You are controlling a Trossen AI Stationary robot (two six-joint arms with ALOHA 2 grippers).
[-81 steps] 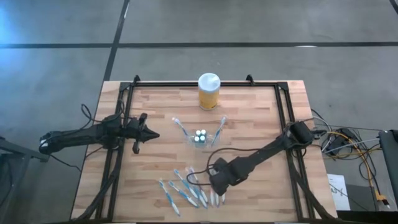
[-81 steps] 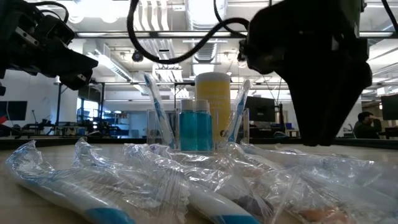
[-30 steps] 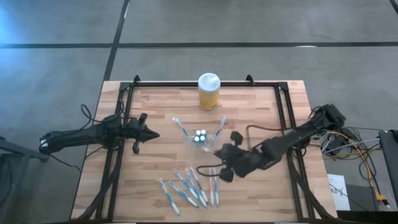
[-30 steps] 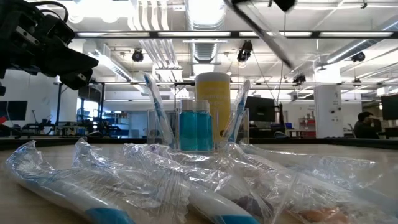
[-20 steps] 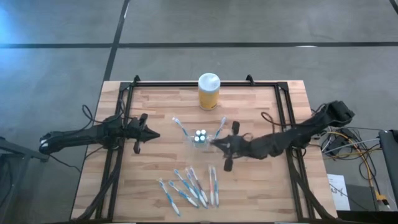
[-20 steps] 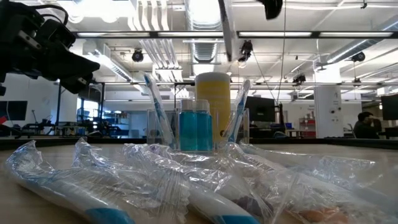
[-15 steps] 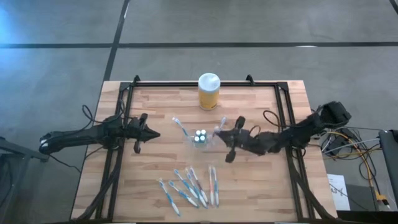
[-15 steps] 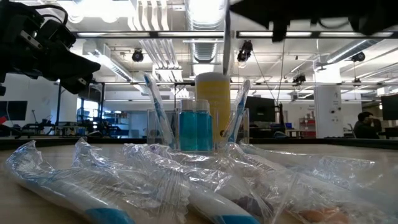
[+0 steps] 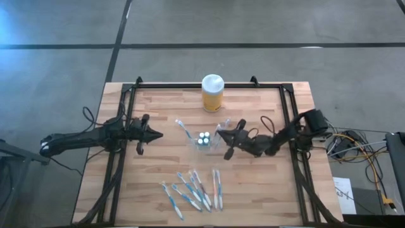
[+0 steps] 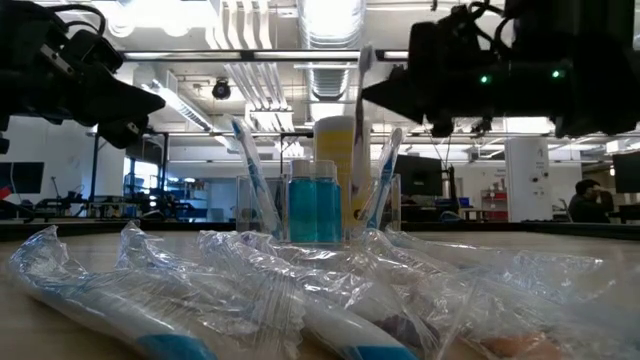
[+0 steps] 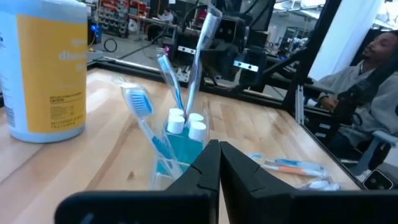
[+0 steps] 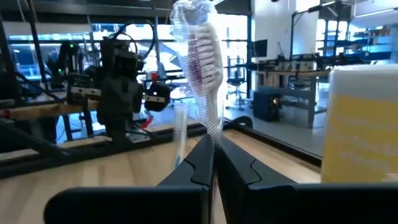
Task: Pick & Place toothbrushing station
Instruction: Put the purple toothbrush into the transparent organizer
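Note:
The clear holder (image 9: 202,140) stands at mid-table with two blue-and-white toothbrushes (image 11: 163,74) leaning in it and white-capped blue tubes (image 10: 314,208). My right gripper (image 9: 221,132) is beside its right side, shut on a plastic-wrapped toothbrush (image 12: 200,59) that stands upright, head up (image 10: 363,110). Whether the brush's lower end is inside the holder, I cannot tell. Several more wrapped toothbrushes (image 9: 193,192) lie flat near the table's front. My left gripper (image 9: 158,135) hovers shut left of the holder, touching nothing. My right gripper pinches the wrapped toothbrush between its two fingers a little below the bristle head (image 12: 210,132), through the clear wrap. The fingers come in level from the table's right and lie across the brush. The brush stands upright, its handle (image 10: 360,175) hanging below the fingers by the holder.
A yellow jar with a white lid (image 9: 212,92) stands behind the holder near the far edge. A black frame (image 9: 288,126) runs along the table's sides. Bare wood lies between the holder and the loose toothbrushes. A person (image 11: 364,81) sits beyond the table.
My right gripper has carried the wrapped toothbrush from over the loose brushes toward the far edge and left, up to the holder's right side, and come higher. The brush has tipped from lying flat to upright. My left arm has kept still.

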